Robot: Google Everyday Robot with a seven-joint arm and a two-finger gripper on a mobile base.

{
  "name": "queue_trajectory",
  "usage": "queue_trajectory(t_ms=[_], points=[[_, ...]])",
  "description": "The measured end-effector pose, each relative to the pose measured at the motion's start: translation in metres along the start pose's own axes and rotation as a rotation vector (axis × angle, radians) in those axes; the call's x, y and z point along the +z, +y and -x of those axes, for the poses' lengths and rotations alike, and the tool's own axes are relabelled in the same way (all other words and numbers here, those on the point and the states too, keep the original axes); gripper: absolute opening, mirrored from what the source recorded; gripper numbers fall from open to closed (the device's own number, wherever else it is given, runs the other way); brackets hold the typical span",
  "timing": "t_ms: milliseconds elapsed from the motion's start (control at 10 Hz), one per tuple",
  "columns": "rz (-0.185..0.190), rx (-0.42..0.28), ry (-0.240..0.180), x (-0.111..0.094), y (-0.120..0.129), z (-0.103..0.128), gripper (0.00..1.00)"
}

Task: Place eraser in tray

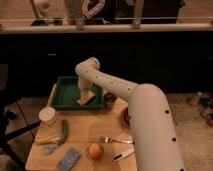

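Note:
The dark green tray sits at the table's back left. The tan eraser is a small wedge inside the tray, near its right wall, and seems to rest on the tray floor. My gripper hangs from the white arm straight down into the tray, directly over the eraser and touching or nearly touching it. The gripper partly hides the eraser's top.
On the wooden table stand a white cup, a green vegetable, a yellow item, a blue-grey pad, an apple, a fork and a dark bowl. My arm's large white link covers the table's right side.

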Motion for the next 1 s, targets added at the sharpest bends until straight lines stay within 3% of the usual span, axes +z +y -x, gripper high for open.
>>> queue_trajectory(t_ms=[500, 1000], points=[[-0.019, -0.076, 0.029, -0.016, -0.008, 0.018, 0.80], [-0.047, -0.109, 0.035, -0.028, -0.013, 0.026, 0.80]])
